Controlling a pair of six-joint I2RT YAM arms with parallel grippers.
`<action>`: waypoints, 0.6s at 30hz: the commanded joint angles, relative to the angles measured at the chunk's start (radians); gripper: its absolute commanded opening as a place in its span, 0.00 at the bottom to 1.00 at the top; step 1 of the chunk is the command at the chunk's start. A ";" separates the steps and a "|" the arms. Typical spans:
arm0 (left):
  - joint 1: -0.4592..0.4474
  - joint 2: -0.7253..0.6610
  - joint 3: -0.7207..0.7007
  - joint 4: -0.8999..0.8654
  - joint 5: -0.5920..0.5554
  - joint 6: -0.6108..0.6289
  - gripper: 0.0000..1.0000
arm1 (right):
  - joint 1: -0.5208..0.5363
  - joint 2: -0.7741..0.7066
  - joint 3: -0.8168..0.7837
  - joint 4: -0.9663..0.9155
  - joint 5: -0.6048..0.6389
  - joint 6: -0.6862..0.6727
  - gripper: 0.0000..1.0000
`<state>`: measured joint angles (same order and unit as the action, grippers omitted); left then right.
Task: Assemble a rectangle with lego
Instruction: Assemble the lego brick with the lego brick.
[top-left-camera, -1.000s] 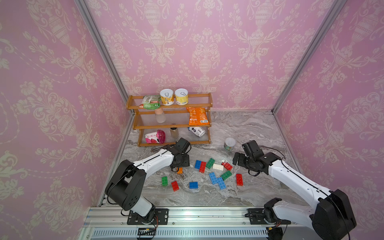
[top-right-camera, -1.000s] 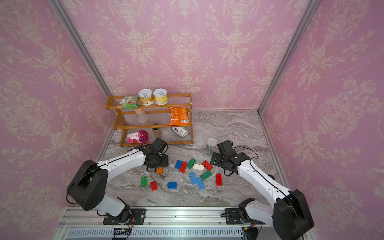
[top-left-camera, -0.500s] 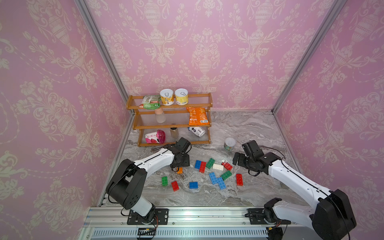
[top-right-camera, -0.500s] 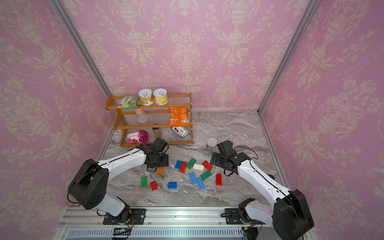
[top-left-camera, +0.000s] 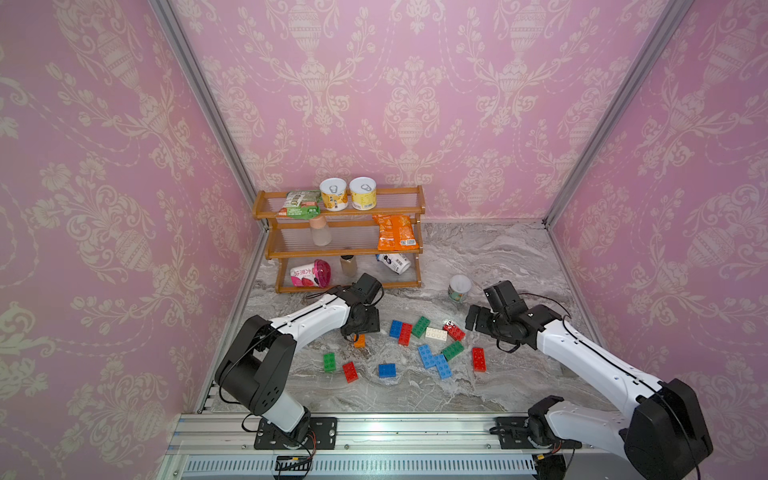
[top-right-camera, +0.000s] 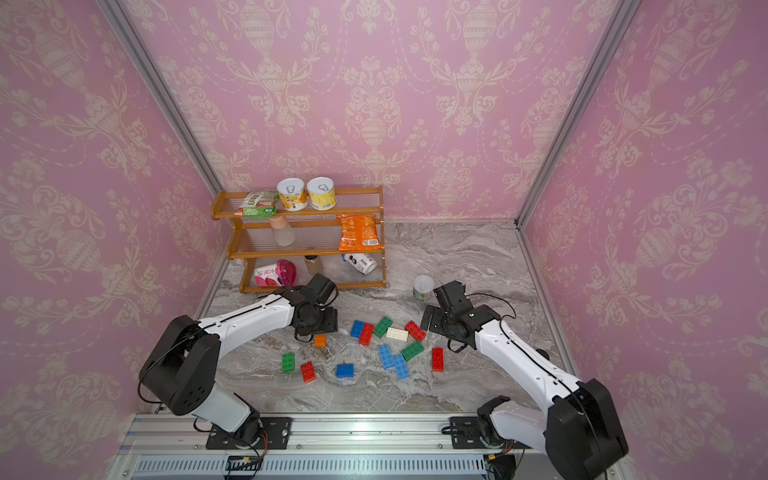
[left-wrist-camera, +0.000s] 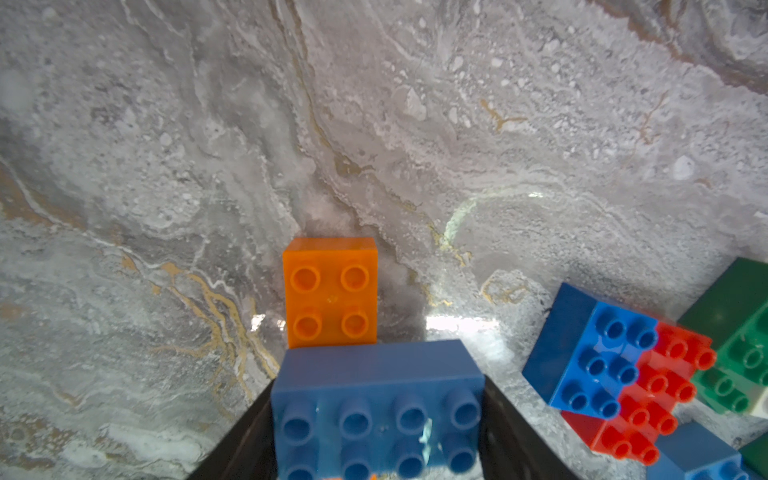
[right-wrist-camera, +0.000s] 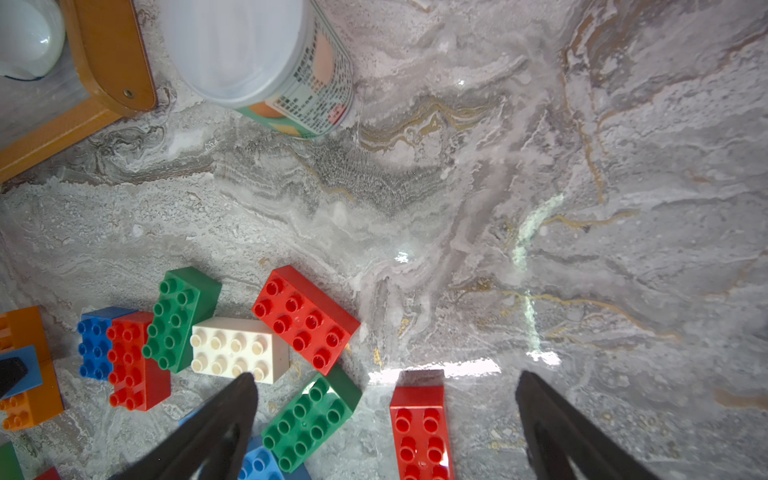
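My left arm (top-left-camera: 307, 318) lies low and stretched from its base toward the wooden rack (top-left-camera: 353, 212), wrist bent down just in front of the rack's bottom shelf; the left gripper (left-wrist-camera: 377, 399) is clamped on a blue brick (left-wrist-camera: 376, 370), one black finger against each short end, so the brick's long axis runs finger to finger and its studs face the wrist camera; an orange brick (left-wrist-camera: 330, 291) sits studs up on the marble table (top-left-camera: 498, 257), partly hidden under the blue one, with orange showing both toward the rack and away from it; I cannot tell whether the two are pressed together; my right arm (top-left-camera: 590, 361) reaches low from its base toward the rack's end nearer to it, stopping well off that end, close to a can (top-left-camera: 459, 286); the right gripper (right-wrist-camera: 386, 377) has its jaws spread wide with nothing between them; a red brick (right-wrist-camera: 419, 428) lies flat on the table below the gap, studs up, long axis running the way the fingers point; other loose bricks lie in front of the rack, between my two grippers
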<state>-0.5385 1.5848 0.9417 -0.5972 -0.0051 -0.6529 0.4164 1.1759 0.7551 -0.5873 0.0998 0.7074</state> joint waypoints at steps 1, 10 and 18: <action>0.009 0.068 -0.073 -0.061 0.059 -0.037 0.00 | -0.007 -0.008 -0.017 -0.008 -0.002 0.015 1.00; 0.010 0.045 -0.100 -0.051 0.079 -0.053 0.00 | -0.007 -0.004 -0.023 -0.002 -0.003 0.018 1.00; 0.013 0.087 -0.059 -0.106 0.086 -0.024 0.00 | -0.008 0.005 -0.031 0.018 -0.012 0.020 1.00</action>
<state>-0.5323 1.5795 0.9314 -0.5854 0.0067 -0.6716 0.4137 1.1759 0.7395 -0.5797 0.0994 0.7082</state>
